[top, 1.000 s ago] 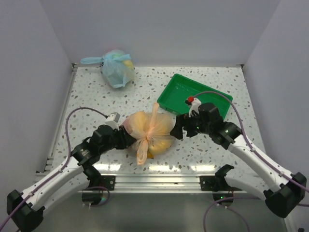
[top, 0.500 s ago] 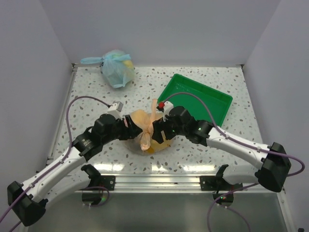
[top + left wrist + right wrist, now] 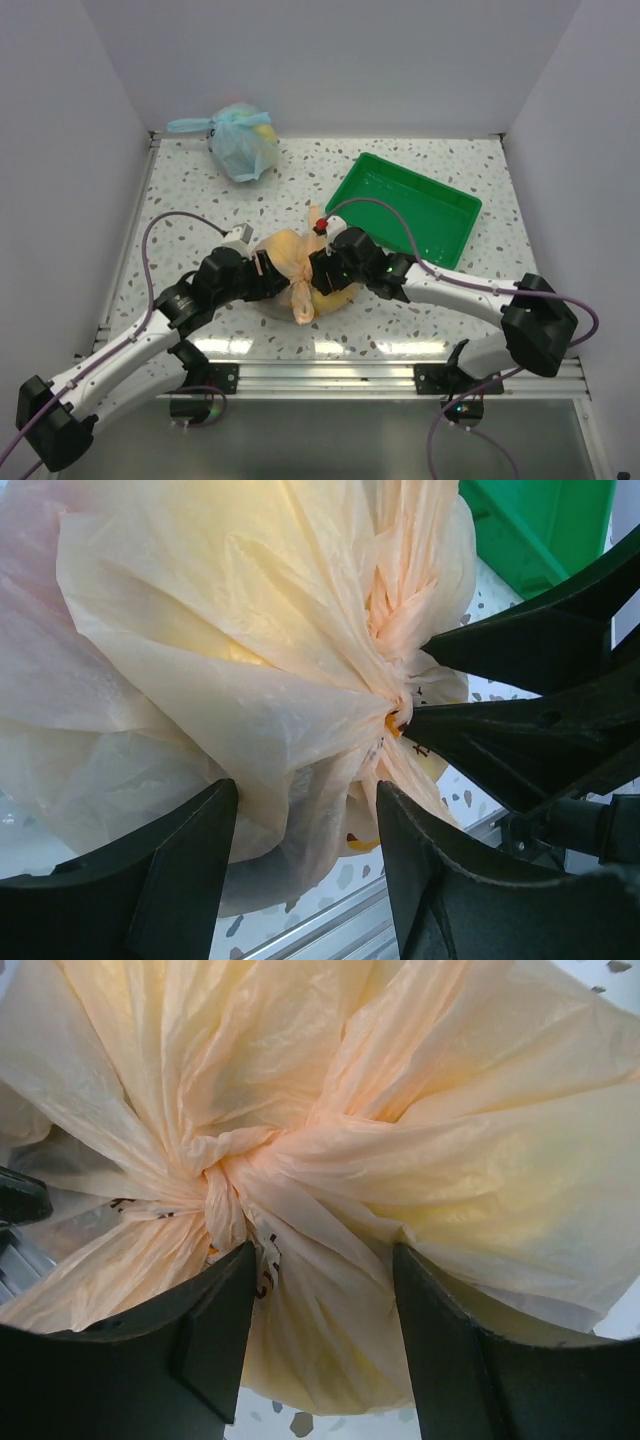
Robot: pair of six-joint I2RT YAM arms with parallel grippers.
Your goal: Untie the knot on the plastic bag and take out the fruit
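A lab test booth — blank white walls (image 3: 330, 60), speckled table (image 3: 180, 190), bolted arms (image 3: 120, 350).

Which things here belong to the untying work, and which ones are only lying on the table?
For the job: orange plastic bag, its knot.
Only lying about: light blue bag, green tray.

Two white-and-black arms (image 3: 110, 358), looping purple cables (image 3: 145, 245), matte black wedge-shaped tool fingers (image 3: 200, 1345)
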